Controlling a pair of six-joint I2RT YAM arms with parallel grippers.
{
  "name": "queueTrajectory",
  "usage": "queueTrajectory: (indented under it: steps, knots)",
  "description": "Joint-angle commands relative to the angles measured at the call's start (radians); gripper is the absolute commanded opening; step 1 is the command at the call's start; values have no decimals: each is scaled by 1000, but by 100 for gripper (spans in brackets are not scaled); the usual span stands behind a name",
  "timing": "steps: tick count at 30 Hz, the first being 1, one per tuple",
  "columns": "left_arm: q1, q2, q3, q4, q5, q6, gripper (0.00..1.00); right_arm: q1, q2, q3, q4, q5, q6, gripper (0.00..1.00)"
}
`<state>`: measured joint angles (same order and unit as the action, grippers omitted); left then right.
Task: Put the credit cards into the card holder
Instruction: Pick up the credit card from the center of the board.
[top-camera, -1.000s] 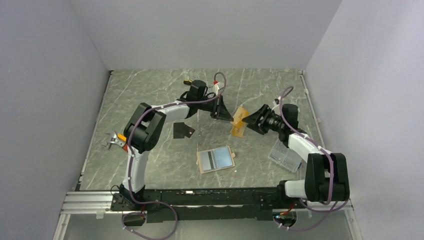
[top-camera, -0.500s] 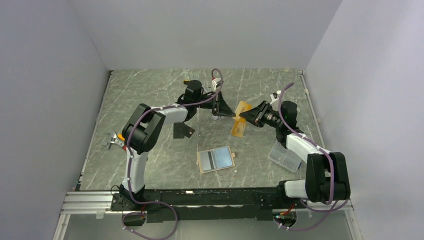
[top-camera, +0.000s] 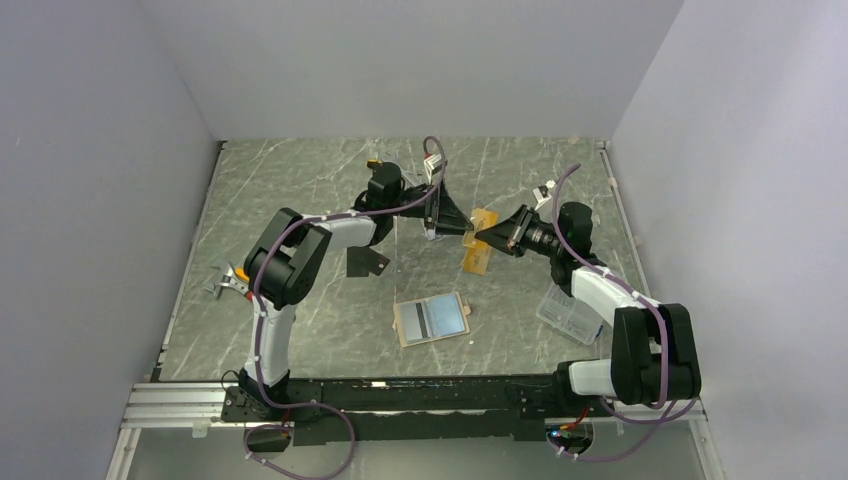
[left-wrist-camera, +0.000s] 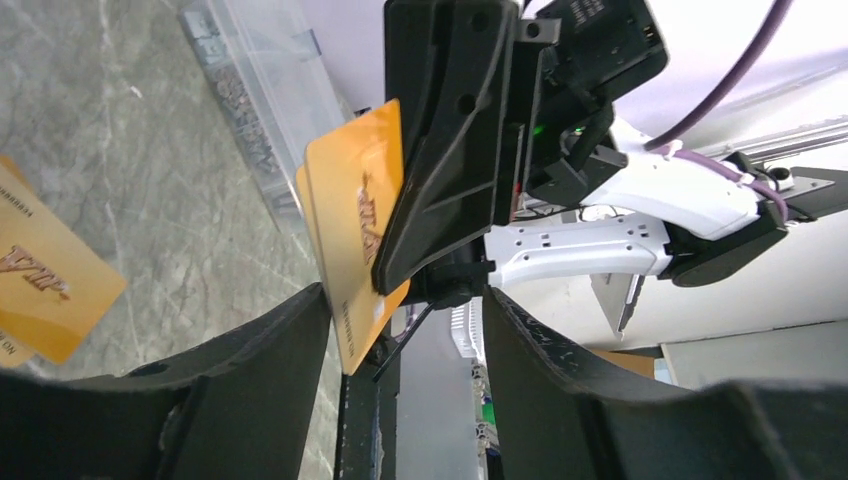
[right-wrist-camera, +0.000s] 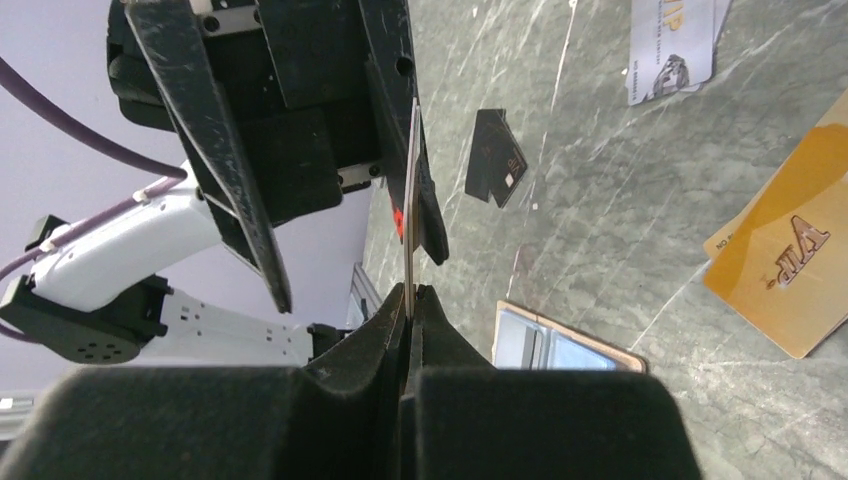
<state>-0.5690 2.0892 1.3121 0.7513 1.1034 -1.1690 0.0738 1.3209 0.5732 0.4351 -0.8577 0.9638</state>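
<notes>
The right claw (right-wrist-camera: 408, 300) is seen pressed together on the lower edge of the held orange card (left-wrist-camera: 355, 215), which is kept upright in the air and edge-on to that claw's own camera. The card's raised lettering is turned to one side.

The left claw (left-wrist-camera: 404, 300) is met tip to tip with the right claw, and its jaws are spread apart. The held orange card is placed between the left claw's fingers (right-wrist-camera: 230, 170), much closer to one finger than to the other. Whether that finger is touched by the card cannot be told. Nothing is gripped by the left claw.

Under the two claws, a loose orange card (right-wrist-camera: 790, 260) is laid flat on the table (right-wrist-camera: 620, 180), apart from both claws. A black card (right-wrist-camera: 497, 168) is found flat on the table on the left claw's side, beside the left arm and well apart from the held card. A silver card (right-wrist-camera: 670, 45) is laid flat nearer than the black one as seen from the right claw.

The wallet (top-camera: 432, 319) is spread open and flat on the table, well apart from both claws on the side toward the arm bases, and its blue inner panel is shown. A clear box (top-camera: 570, 312) is set on the table behind the right claw, beside the right arm.
</notes>
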Motion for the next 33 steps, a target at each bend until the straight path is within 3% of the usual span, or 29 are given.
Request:
queueTrajectory:
  steps: [1,6,10,17,33]
  knots:
    - [-2,-36,-9,207,21,-99,64,7,-24,-3,28,-80,-37,0]
    - [-12,-22,-16,261,23,-134,58,10,0,10,12,-79,-50,0]
    - [-9,-21,-34,324,13,-177,47,10,23,37,-30,-61,-67,0]
    - [-8,-45,-40,310,20,-158,36,4,23,43,-83,-2,-89,0]
    - [-40,-59,-48,348,28,-176,33,-23,56,79,-56,109,-48,1]
